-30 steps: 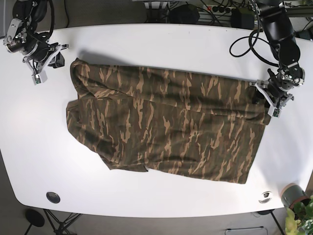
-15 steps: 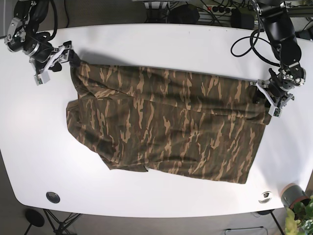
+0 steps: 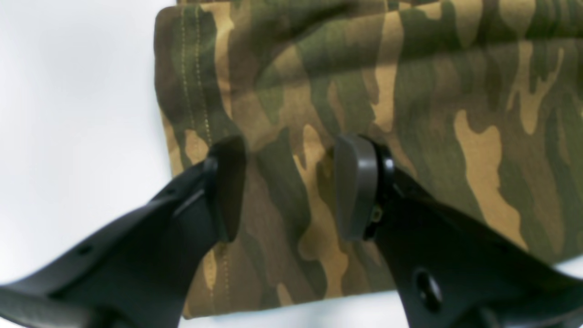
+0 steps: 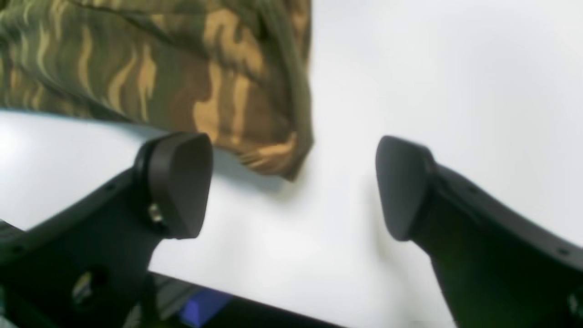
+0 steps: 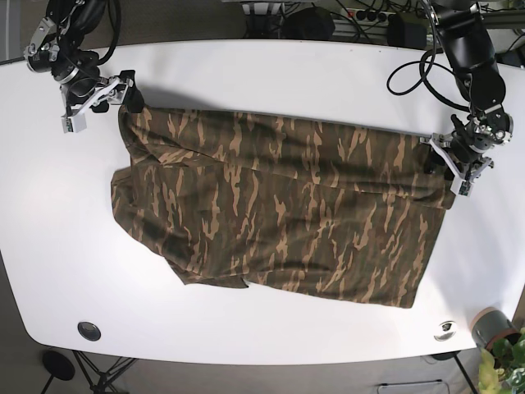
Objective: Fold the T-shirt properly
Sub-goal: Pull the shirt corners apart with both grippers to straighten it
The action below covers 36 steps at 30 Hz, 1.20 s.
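A camouflage T-shirt [image 5: 279,205] lies spread out on the white table [image 5: 271,74]. My left gripper [image 5: 454,167] is at the shirt's right edge. In the left wrist view it [image 3: 287,187] is open, with its fingers straddling the hemmed corner of the cloth [image 3: 410,91]. My right gripper [image 5: 121,97] is at the shirt's upper left corner. In the right wrist view it [image 4: 291,182] is wide open, and the cloth corner [image 4: 255,114] lies just ahead between the fingers, not gripped.
A small black disc [image 5: 89,331] sits near the table's front left edge. A grey pot with a plant [image 5: 492,328] stands off the front right corner. Cables [image 5: 410,74] trail over the back right. The right wrist view shows the table's edge [image 4: 205,291] close below the gripper.
My right gripper has moved right and up the view, from off the cloth to the shirt's upper left corner. My left gripper has stayed at the right edge.
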Motion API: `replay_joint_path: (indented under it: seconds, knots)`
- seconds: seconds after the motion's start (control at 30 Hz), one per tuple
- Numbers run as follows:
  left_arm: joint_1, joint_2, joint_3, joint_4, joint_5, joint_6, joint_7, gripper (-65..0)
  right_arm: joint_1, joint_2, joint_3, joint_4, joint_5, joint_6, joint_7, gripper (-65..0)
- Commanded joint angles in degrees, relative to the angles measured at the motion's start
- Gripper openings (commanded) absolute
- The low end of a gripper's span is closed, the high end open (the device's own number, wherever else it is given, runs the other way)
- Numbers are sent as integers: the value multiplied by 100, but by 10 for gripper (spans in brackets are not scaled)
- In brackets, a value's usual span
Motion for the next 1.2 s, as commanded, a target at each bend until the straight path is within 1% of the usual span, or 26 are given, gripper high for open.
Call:
replay_joint_path:
  seconds: [0.0,0.07,0.2,0.27,0.33,0.37,0.43,0.53,0.6,0.73,0.8,0.83,0.87,0.9,0.93,1.0,1.17]
  knots:
    - [-18,-101,-15,22,190,14,203,-358,77,-40,39,60,83,14,68,-184]
    - [-18,-101,-15,22,190,14,203,-358,121,-119,39,60,66,14,68,-214]
    - [-18,-101,-15,22,190,14,203,-358,165,-277,39,-72,66,14,68,-250]
    - [-18,-101,-15,22,190,14,203,-358,235,-295,74,-230,66,14,77,-263]
    - [-18,-101,-15,22,190,14,203,-358,296,-295,153,-397,66,14,77,-292]
    - [-18,-101,-15,22,190,14,203,-358,314,-295,180,-450,66,14,77,-311]
    - [-18,-101,-15,22,190,14,203,-358,340,-295,215,-529,66,5,77,-379]
    - [-18,-101,-15,22,190,14,203,-358,332,-268,206,-494,74,5,77,-463]
    - [-18,-101,-15,22,190,14,203,-358,314,-268,206,-459,74,5,60,-469]
    - [-18,-101,-15,-4,190,14,203,-358,261,-268,197,-327,66,5,51,-441]
    - [-27,-101,-15,-39,190,14,203,-358,261,-260,189,-336,57,5,42,-469]
    - [-27,-101,-15,-57,190,14,203,-358,261,-260,189,-344,57,5,42,-507]
    - [-27,-101,-15,-83,190,14,203,-358,252,-233,189,-344,57,5,42,-542]
    - [-27,-101,-15,-92,190,14,195,-358,235,-189,180,-336,57,5,42,-563]
    - [-27,-101,-15,-92,190,14,195,-358,217,-84,162,-336,57,5,33,-593]
    - [-27,-101,-15,-83,190,14,203,-358,200,48,22,-336,57,5,16,-598]
    - [-27,-110,-15,-83,190,14,195,-358,165,549,-242,-327,74,40,16,-602]
